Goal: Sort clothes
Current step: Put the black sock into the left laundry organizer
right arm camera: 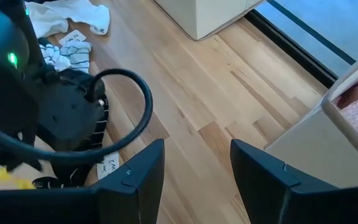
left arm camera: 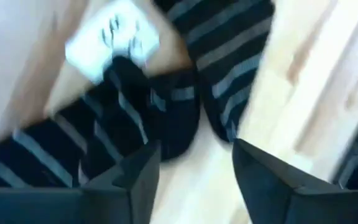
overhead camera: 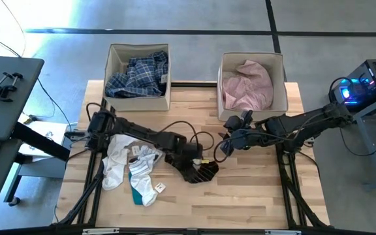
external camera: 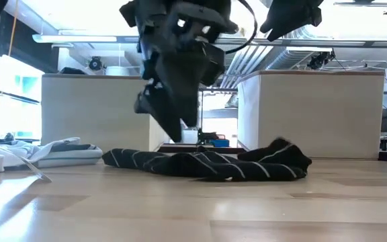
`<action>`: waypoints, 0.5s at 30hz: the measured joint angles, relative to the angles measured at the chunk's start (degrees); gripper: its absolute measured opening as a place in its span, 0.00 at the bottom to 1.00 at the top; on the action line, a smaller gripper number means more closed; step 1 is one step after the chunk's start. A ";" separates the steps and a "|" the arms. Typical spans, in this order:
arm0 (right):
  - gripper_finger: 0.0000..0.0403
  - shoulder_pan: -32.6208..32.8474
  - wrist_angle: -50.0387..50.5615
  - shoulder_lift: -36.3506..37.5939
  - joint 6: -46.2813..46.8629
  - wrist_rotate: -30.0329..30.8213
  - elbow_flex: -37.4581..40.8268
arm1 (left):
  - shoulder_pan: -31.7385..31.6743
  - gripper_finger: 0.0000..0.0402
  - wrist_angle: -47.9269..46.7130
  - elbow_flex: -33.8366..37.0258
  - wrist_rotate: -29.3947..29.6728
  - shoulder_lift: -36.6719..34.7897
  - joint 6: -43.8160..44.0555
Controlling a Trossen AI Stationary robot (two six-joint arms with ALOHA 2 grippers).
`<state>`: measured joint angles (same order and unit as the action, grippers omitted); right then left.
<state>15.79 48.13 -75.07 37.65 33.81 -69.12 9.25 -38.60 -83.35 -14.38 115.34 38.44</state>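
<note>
Left of the left gripper [overhead camera: 198, 171], white and teal socks [overhead camera: 136, 168] lie in a loose heap on the table [overhead camera: 253, 196], and well beyond them a fabric box [overhead camera: 137, 96] holds the blue plaid shirt [overhead camera: 139, 72]. The left gripper hangs directly over the black striped socks [external camera: 207, 163], its fingers [left arm camera: 135, 180] spread apart and holding nothing; the socks lie flat on the wood just under the tips, with a white tag [left arm camera: 112, 34] beside them. Just right of it, the right gripper [overhead camera: 226, 147] hovers above the bare table with its fingers open and empty, and beyond it the second box [overhead camera: 252, 85] holds the pink shirt [overhead camera: 248, 85]. The likely trouble: the socks are thin and lie flat, so a closing pinch may slip over the fabric or catch only one sock and leave the other. The two arms also sit close together, and the left arm's cable [right arm camera: 129, 106] loops near the right gripper, so a careless reach could snag it.
</note>
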 joint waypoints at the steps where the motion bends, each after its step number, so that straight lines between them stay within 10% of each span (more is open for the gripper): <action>1: 0.43 0.00 0.02 0.00 0.00 -0.01 0.00 | -0.09 0.49 -1.42 -0.02 -0.84 -0.29 -0.42; 10: 0.43 0.00 0.36 0.00 -0.03 0.14 0.00 | 4.14 0.53 -15.68 2.05 19.01 -1.50 -21.56; 15: 0.43 0.00 0.27 0.00 0.81 0.23 0.00 | 4.88 0.48 -5.42 8.11 16.23 -1.31 -23.36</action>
<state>15.79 48.40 -75.07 38.46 34.04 -69.12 14.14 -44.01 -75.24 1.85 114.04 15.07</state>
